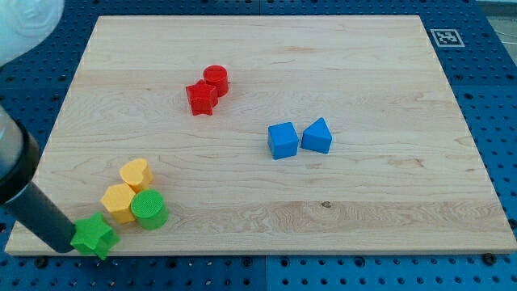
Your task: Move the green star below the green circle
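The green star (94, 236) lies at the board's bottom left corner, close to the bottom edge. The green circle (149, 209) sits just up and to the right of it, a small gap apart. My tip (68, 245) is at the star's left side and touches it. The dark rod rises from there to the view's upper left.
A yellow hexagon (119, 202) touches the green circle's left side, and a yellow heart (136, 174) sits just above it. A red star (201, 98) and red circle (216, 80) sit at top centre. A blue cube (283, 140) and blue wedge-like block (317, 136) sit mid-board.
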`<act>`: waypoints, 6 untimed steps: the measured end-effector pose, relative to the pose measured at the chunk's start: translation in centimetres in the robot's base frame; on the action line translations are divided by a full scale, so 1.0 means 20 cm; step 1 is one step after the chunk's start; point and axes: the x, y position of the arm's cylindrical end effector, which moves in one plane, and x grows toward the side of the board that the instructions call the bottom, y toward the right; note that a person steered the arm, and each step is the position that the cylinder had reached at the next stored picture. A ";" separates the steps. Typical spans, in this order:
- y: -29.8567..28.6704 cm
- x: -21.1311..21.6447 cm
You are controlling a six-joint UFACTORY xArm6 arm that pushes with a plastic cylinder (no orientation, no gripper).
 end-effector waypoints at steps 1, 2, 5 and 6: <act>0.01 0.00; 0.09 0.00; 0.19 0.00; 0.20 0.00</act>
